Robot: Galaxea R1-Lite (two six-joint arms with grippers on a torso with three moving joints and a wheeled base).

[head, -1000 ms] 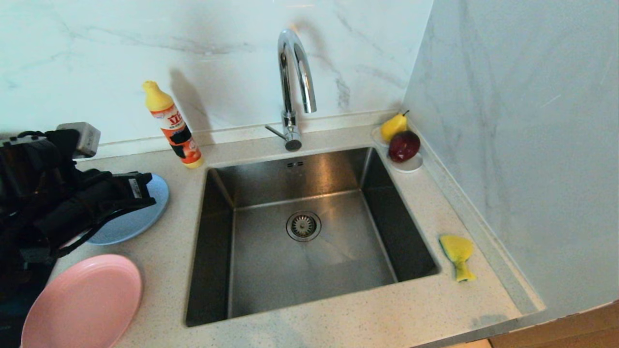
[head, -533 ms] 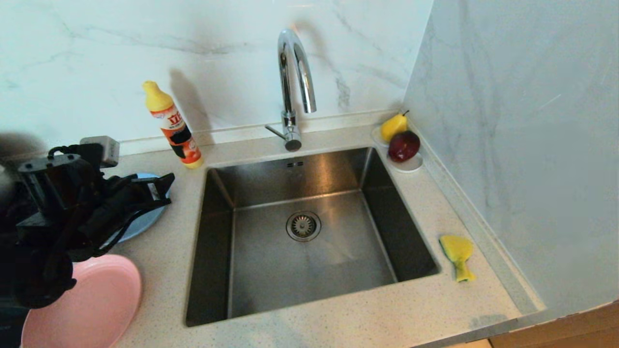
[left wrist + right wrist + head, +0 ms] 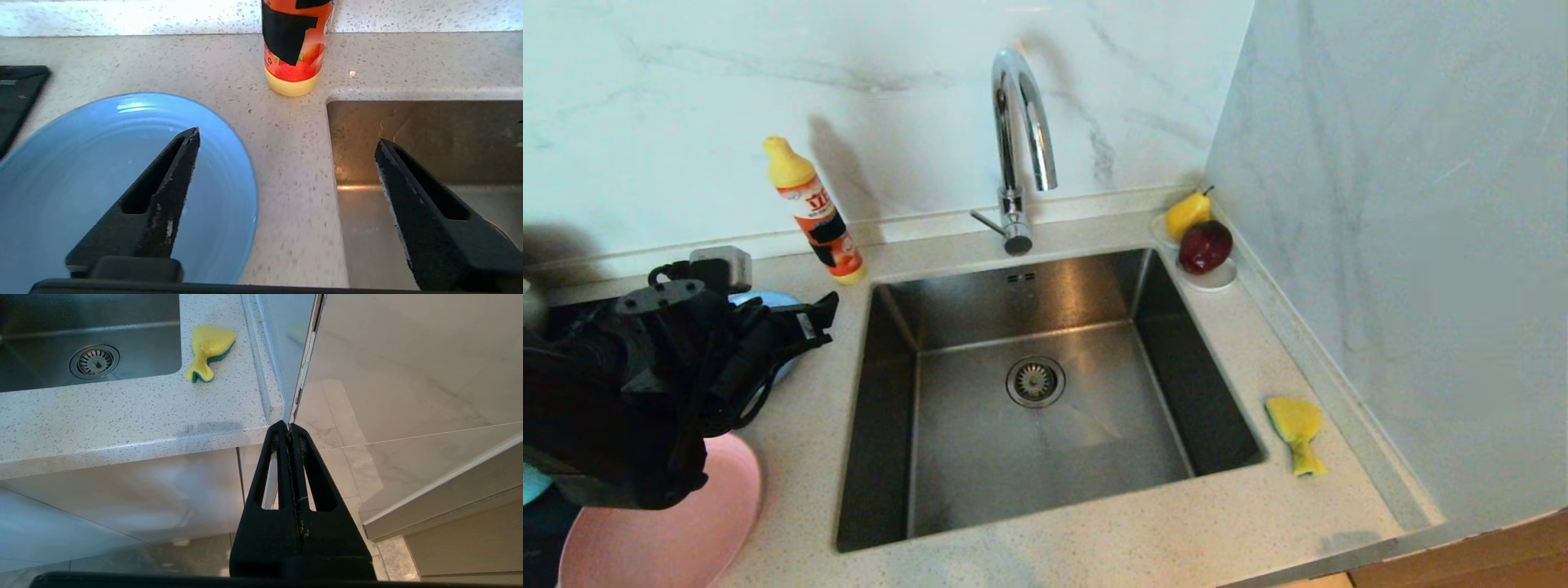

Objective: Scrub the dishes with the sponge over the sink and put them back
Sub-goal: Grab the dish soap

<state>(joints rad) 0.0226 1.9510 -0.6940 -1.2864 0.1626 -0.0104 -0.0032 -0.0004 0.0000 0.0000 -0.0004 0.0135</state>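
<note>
Speckled worktop [image 3: 1094, 539] around the sink [image 3: 1045, 457]: my left gripper [image 3: 286, 175] has swung forward over the blue plate [image 3: 102, 171], jaws now spread wide, apparently lining up a pickup. Right gripper [image 3: 291, 430] hangs parked, closed; sponge [image 3: 1294, 429] lies untouched right of the basin.

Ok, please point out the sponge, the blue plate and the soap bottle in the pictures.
sponge [image 3: 1294, 423], head view, on its wide yellow part.
blue plate [image 3: 94, 163], left wrist view, on its inner surface.
soap bottle [image 3: 818, 219], head view, on its orange label.
</note>
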